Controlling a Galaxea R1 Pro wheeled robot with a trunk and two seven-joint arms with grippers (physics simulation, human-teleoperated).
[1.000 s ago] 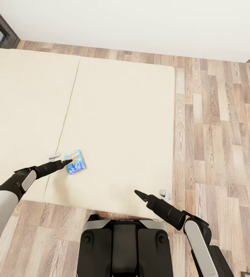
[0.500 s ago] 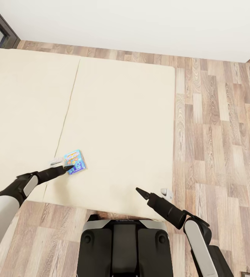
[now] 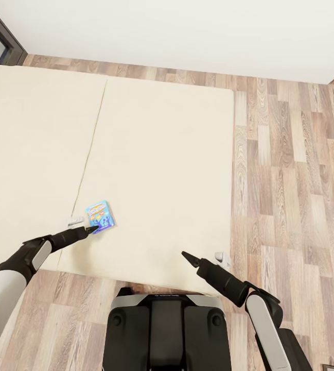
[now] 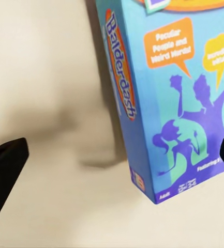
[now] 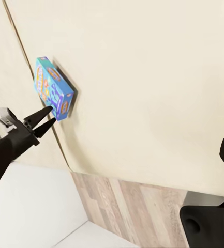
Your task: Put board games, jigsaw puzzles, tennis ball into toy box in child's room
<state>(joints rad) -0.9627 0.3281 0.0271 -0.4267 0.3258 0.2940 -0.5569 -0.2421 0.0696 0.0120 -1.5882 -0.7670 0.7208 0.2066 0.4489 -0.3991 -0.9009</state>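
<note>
Both fingers of the left gripper [image 3: 91, 228] are standing wide apart, straddling the near corner of the blue Balderdash box [image 3: 101, 216] lying flat on the bed [image 3: 161, 154], apparently lining up a pinch. Right gripper [image 3: 186, 256] is hovering over the mattress edge, holding nothing; its spread I cannot tell.

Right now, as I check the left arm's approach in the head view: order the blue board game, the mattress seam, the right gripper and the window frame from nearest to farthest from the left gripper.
1. Blue board game, right at the left gripper tips, on the bed.
2. Mattress seam, just beside the game.
3. Right gripper, across at the bed's near edge.
4. Window frame, far corner.
</note>
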